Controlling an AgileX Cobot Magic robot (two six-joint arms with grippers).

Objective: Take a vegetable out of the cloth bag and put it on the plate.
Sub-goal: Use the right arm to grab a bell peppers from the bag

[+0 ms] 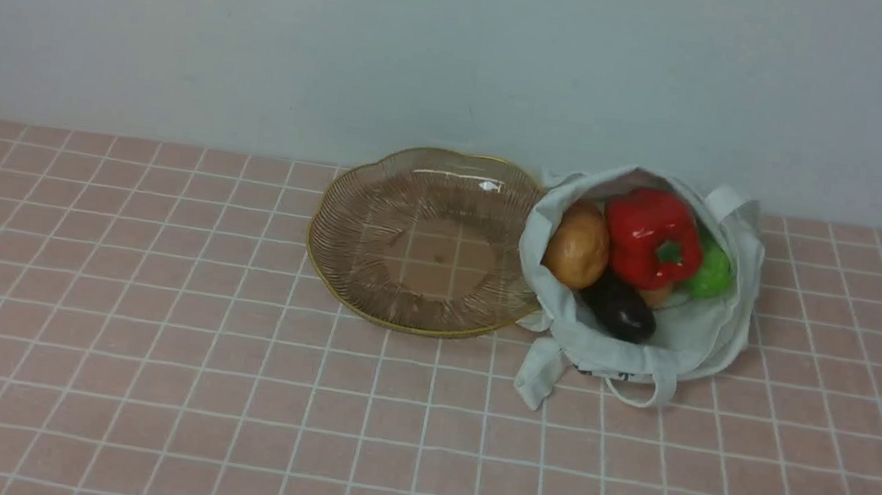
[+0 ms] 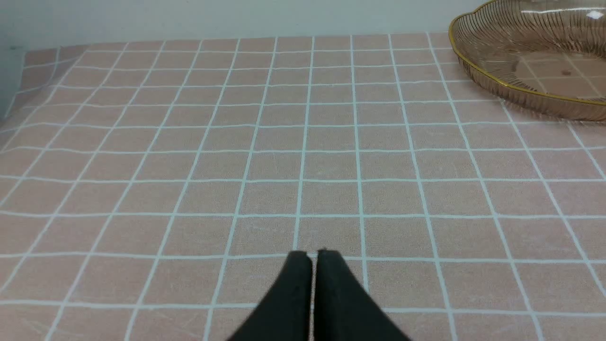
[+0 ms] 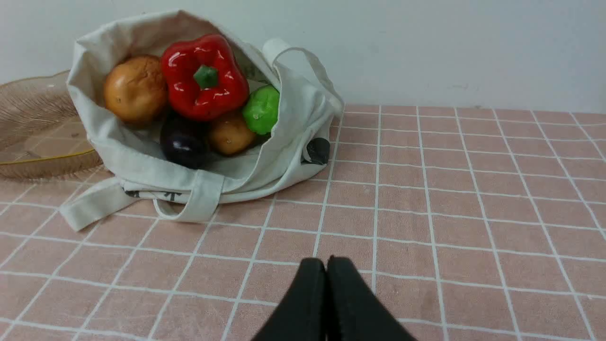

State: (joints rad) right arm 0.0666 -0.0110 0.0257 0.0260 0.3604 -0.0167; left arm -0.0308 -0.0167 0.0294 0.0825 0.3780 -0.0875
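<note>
**Desk:** What do we have at the jaws?

**Field:** Both pairs are pressed together and hold nothing. The left gripper [image 2: 313, 254] points across the checked tablecloth [image 2: 189, 156]; the right gripper [image 3: 326, 260] faces the cloth bag [image 3: 289, 156] from the near side.

**Desk:** And the vegetable?

**Field:** The red bell pepper [image 3: 203, 90] sits on top in the bag's open mouth, stem toward us. It lies between a brown potato [image 3: 135, 87] and a green fruit [image 3: 262, 109], above the eggplant [image 3: 183, 142]. The bag touches the plate [image 1: 397, 325], which holds nothing.

**Desk:** Which step do we call it?

**Field:** We judge it the very start, with the reach not yet begun. Neither arm shows in the front view; both wrists sit low near our edge of the table, fingers pointing forward. Next, we think, the right arm must part its jaws wide, advance into the mouth and close across the pepper's lobes; the fabric could snag.
</note>
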